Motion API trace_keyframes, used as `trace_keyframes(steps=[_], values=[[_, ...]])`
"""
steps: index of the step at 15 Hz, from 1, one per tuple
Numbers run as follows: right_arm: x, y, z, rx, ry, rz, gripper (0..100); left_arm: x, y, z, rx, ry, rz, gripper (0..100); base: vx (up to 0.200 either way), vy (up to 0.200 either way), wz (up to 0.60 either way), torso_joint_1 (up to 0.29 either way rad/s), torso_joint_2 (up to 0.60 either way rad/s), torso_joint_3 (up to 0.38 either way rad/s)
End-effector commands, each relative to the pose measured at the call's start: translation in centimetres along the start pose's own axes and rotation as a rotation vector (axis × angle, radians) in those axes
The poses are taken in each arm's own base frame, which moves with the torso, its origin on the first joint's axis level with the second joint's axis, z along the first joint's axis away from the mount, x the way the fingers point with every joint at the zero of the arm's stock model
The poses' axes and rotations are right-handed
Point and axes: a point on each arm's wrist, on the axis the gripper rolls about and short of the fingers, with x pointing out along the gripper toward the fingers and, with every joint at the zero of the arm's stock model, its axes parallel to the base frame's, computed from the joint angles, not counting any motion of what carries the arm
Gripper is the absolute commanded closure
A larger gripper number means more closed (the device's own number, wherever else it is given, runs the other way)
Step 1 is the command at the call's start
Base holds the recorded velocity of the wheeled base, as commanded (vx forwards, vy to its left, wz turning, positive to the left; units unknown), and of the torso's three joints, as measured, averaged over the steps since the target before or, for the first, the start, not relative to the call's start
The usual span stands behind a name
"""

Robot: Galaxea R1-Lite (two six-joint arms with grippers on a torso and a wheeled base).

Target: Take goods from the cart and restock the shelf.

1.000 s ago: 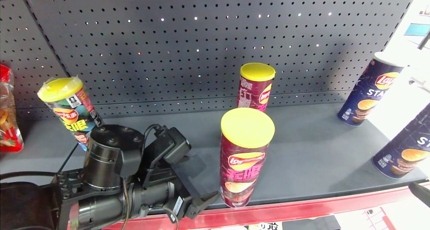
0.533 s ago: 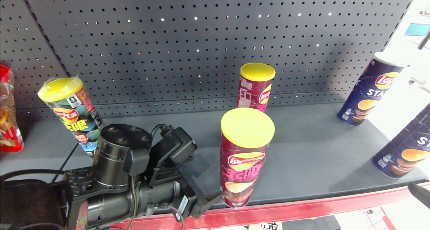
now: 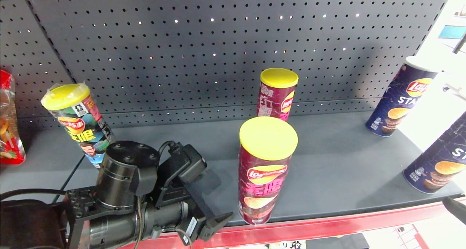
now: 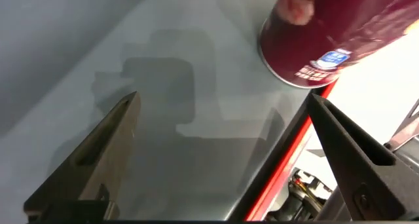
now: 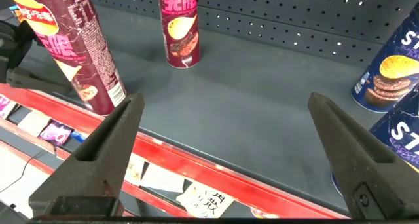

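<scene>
A maroon chip can with a yellow lid [image 3: 265, 169] stands at the front of the grey shelf [image 3: 338, 169]. A second maroon can [image 3: 278, 94] stands behind it by the pegboard. My left gripper [image 3: 218, 220] is low at the shelf's front edge, just left of the front can, open and holding nothing. In the left wrist view the left gripper [image 4: 222, 99] hovers over bare shelf, with the can's base [image 4: 327, 40] a short way beyond one finger. My right gripper [image 5: 226, 103] is open and empty in front of the shelf, facing the front can [image 5: 72, 47] and back can [image 5: 180, 27].
A wrapped green-and-red can [image 3: 76, 121] stands at the shelf's back left, a red snack bag [image 3: 7, 125] at the far left. Two dark blue cans [image 3: 400, 96] [image 3: 437, 158] stand at the right. A red rail [image 3: 327, 227] edges the shelf front.
My left arm edged right toward the front maroon can, then drew back a little left and lower. The cans have not moved.
</scene>
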Motion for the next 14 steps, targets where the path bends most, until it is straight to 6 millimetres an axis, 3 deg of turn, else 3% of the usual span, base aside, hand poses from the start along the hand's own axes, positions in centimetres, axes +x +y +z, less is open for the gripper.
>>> trace_keyframes(steps=[1, 14], values=[[0.1, 0.0, 0.0, -0.001, 0.003, -0.001, 0, 0.2, 0.2, 0.0, -0.004, 0.003, 0.009, 0, 0.000, 0.000, 0.00, 0.000, 0.00, 0.000], [0.0, -0.1, 0.1, 0.000, 0.001, -0.015, 0, 2.0, 0.3, 1.3, 0.001, -0.009, 0.022, 0, 0.000, 0.000, 0.00, 0.000, 0.00, 0.000]])
